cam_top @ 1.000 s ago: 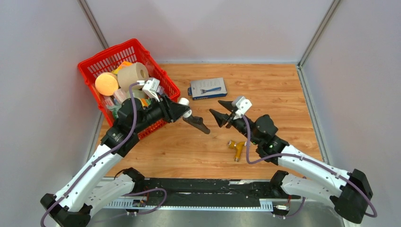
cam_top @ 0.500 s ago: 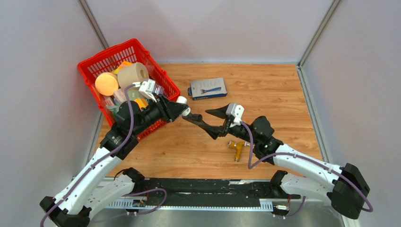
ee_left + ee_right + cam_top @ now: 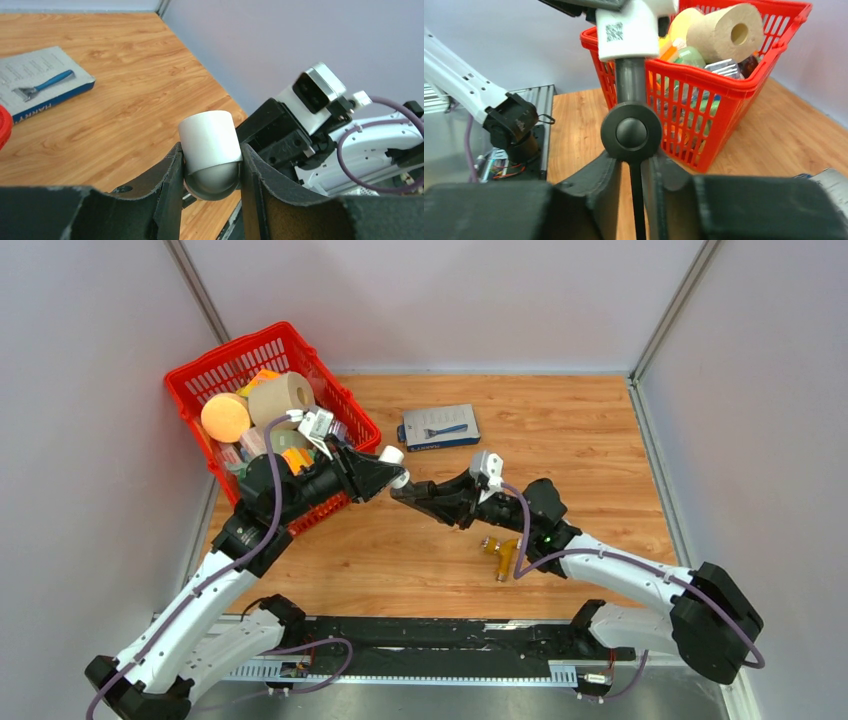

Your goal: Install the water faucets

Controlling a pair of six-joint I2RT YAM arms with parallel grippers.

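My left gripper is shut on a white elbow fitting, held above the wooden table by the red basket. A dark grey water faucet sticks out of that fitting toward my right arm. In the right wrist view its round hub faces the camera and a thin bar runs down between the fingers. My right gripper has closed around it, a finger on each side of the thin bar below the hub. In the left wrist view a grey rounded end shows under the white fitting, between the jaws.
A red basket full of items, among them a paper roll and an orange ball, stands at the back left. A blue razor box lies behind the grippers. A brass valve lies on the table under my right arm.
My right gripper has swung left to the faucet held by the left gripper and closed on it. The left arm has stayed still.
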